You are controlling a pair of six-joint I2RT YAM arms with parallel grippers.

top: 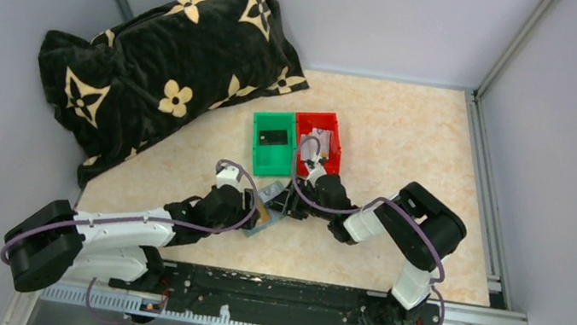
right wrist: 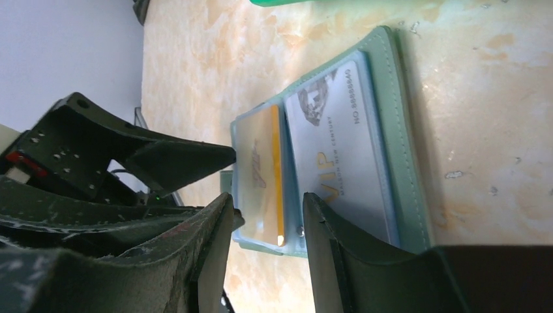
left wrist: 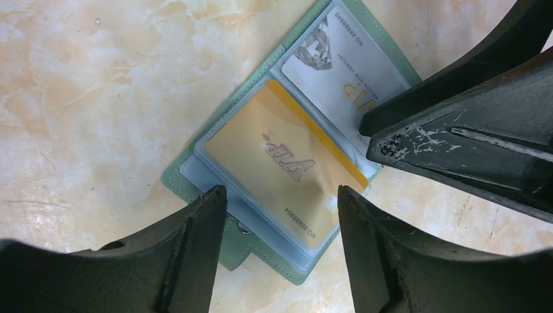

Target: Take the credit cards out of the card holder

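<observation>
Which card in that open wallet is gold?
The gold card, nearest the card holder's snap; the other card, by the right gripper, is silver-white.

card holder [right wrist: 407, 163] on table [left wrist: 98, 98] | credit cards [left wrist: 280, 163] side by side inside

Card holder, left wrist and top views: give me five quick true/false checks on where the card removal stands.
1. The card holder lies open on the table. True.
2. The gold card is out of the card holder. False: it sits in a clear sleeve inside it.
3. The left gripper is open, above the gold card. True.
4. The card holder is in the green bin. False: it lies on the table, nearer the arms.
5. A silver card sits beside the gold card. True.
</observation>
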